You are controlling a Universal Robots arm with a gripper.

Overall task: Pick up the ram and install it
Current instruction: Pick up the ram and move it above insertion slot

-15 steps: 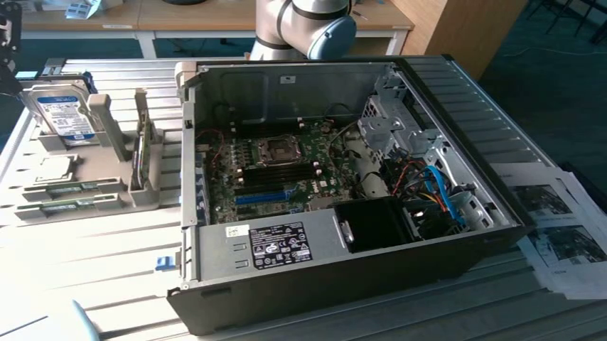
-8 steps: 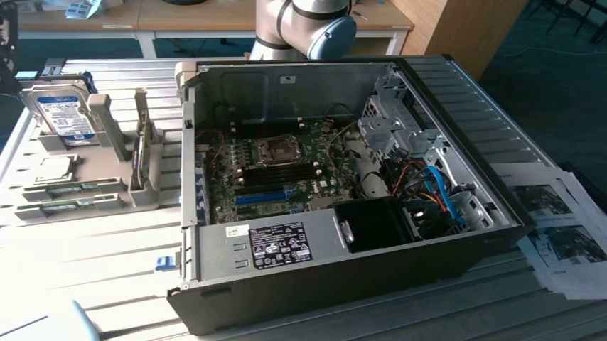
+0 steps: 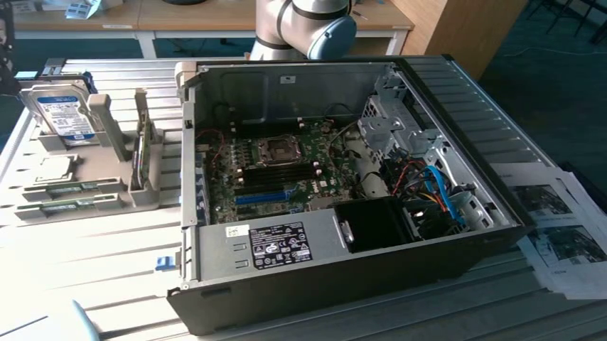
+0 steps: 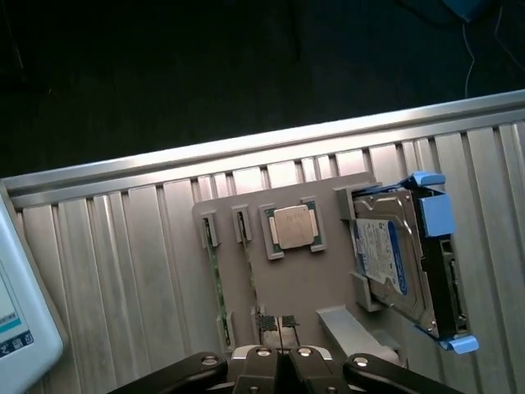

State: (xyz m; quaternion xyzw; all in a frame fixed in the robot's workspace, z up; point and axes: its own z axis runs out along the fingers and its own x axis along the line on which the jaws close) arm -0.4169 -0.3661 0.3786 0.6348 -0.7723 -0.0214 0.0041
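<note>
You have the gripper (image 4: 277, 322) closed tight, fingers (image 4: 263, 320) together, hovering over the grey holder tray (image 4: 328, 283). The ram (image 4: 216, 279) sits in its tray slot, near the fingertips but apart from them. The processor chip (image 4: 294, 227) lies farther out.

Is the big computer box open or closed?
Open. The computer box has no side cover on, so the green board and blue cables inside show.

From above, the exterior view faced the open black computer case (image 3: 323, 177), grey plastic parts holder (image 3: 95, 206) at nine o'clock; the wrist view looked down on that holder, closer.
</note>
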